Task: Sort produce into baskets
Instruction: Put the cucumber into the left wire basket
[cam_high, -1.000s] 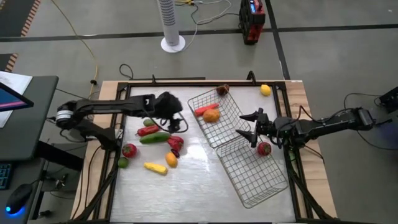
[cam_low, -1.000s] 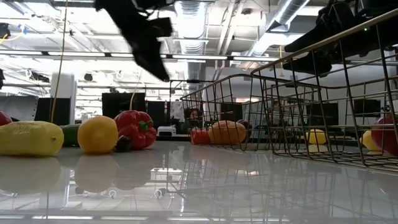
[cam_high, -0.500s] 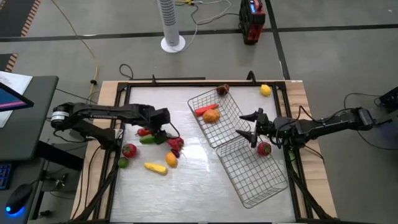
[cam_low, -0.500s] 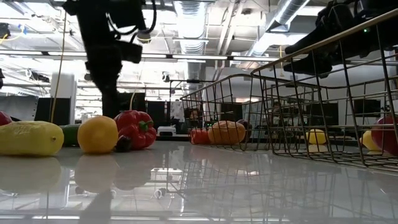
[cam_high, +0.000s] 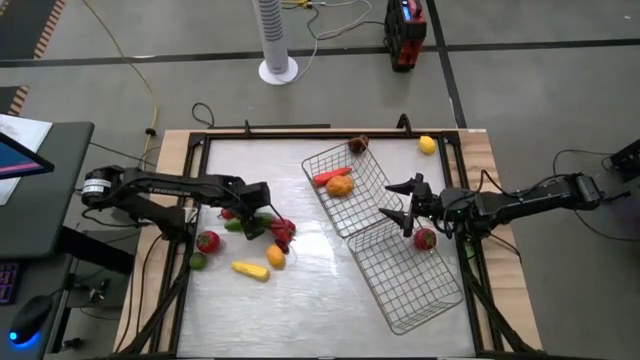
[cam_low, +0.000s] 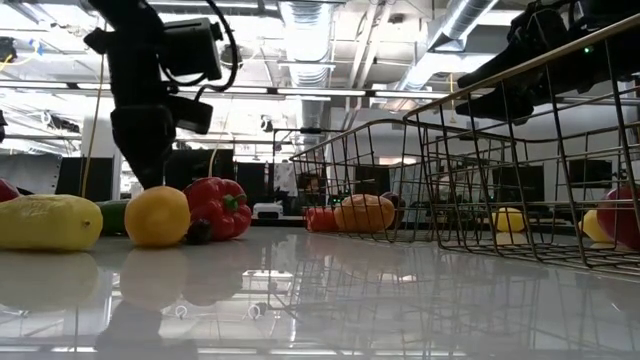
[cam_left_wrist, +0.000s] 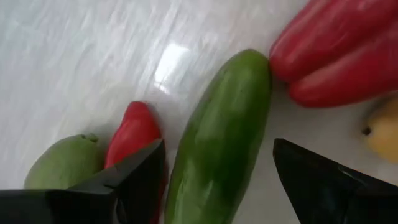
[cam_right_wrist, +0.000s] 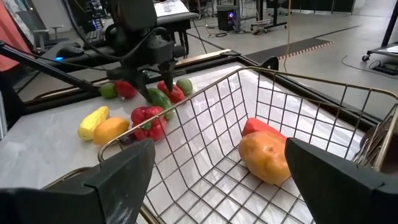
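Observation:
My left gripper is open and low over the produce at the table's left. In the left wrist view its fingers stand on either side of a green cucumber, which lies flat on the table between a red chili and a red pepper. My right gripper is open and empty, held above the two wire baskets. The far basket holds an orange piece and a red piece. The near basket holds a red fruit.
A red fruit, a green fruit, a yellow squash and an orange fruit lie near the cucumber. A yellow fruit and a dark piece lie at the far edge. A black frame rims the table.
My left gripper has gone toward the table's near left and down, from above the far side of the produce pile to just over the green cucumber. The produce and my right gripper have kept still.

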